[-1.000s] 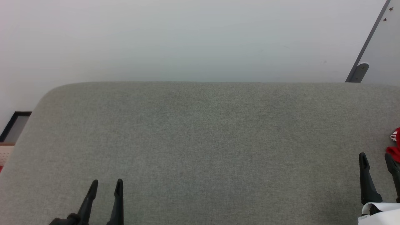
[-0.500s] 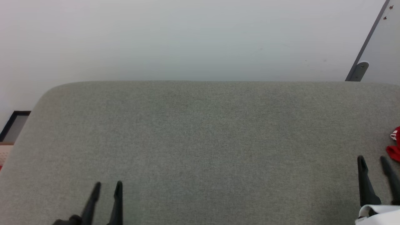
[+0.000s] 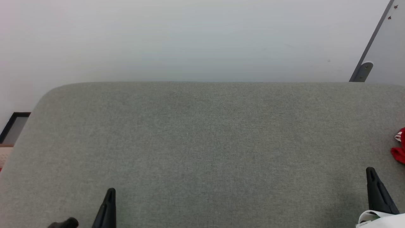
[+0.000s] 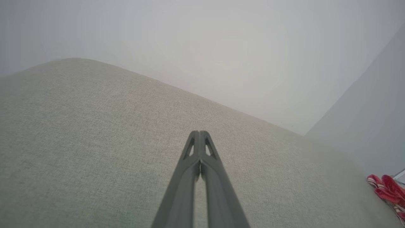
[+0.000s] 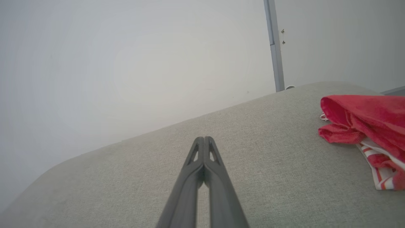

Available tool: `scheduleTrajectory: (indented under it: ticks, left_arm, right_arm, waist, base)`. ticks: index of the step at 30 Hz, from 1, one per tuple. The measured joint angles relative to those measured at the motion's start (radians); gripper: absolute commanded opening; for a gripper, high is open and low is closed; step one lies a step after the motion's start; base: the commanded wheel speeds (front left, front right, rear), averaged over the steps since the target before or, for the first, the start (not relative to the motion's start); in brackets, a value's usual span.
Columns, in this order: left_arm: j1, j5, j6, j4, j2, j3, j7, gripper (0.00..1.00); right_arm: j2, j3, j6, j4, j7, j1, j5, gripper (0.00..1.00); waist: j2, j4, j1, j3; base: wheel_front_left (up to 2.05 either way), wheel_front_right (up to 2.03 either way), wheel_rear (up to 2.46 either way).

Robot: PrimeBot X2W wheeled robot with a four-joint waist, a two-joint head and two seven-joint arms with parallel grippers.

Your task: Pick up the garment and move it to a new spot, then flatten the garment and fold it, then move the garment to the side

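The garment [image 5: 370, 126], red with red-white striped trim, lies bunched on the grey cushion at the far right; a corner of the garment [image 3: 399, 151] shows at the head view's right edge, and the garment [image 4: 387, 188] lies low right in the left wrist view. My right gripper [image 3: 370, 171] is shut and empty, to the left of the garment and apart from it; in its own wrist view the right gripper [image 5: 204, 138] has its tips pressed together. My left gripper [image 3: 110, 191] is shut and empty at the lower left, and the left gripper [image 4: 199, 132] shows closed tips over bare cushion.
The grey fabric cushion [image 3: 202, 142] spans the whole width, with its rounded far edge against a pale wall. A grey door edge with a hinge [image 3: 362, 71] stands at the upper right. A dark-framed object [image 3: 14, 126] sits past the cushion's left edge.
Both grippers have shut from open. Both have drawn back a little toward the bottom of the head view. The garment has not moved.
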State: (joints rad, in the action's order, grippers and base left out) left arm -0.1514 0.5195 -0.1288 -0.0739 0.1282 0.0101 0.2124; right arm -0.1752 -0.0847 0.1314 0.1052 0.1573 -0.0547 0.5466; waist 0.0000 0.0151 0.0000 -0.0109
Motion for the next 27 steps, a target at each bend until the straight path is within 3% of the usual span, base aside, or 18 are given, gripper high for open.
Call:
scheduleTrajectory:
  ticks: [27]
  left_arm:
    - [0.09,0.389,0.0,-0.061,-0.014,0.017,-0.098,0.0]
  right_arm:
    - [0.043,-0.008,0.0,0.048,-0.091,0.049,0.364,0.0]
  waist:
    - [0.0,-0.004,0.0,0.003]
  base:
    - [0.0,0.0,0.0]
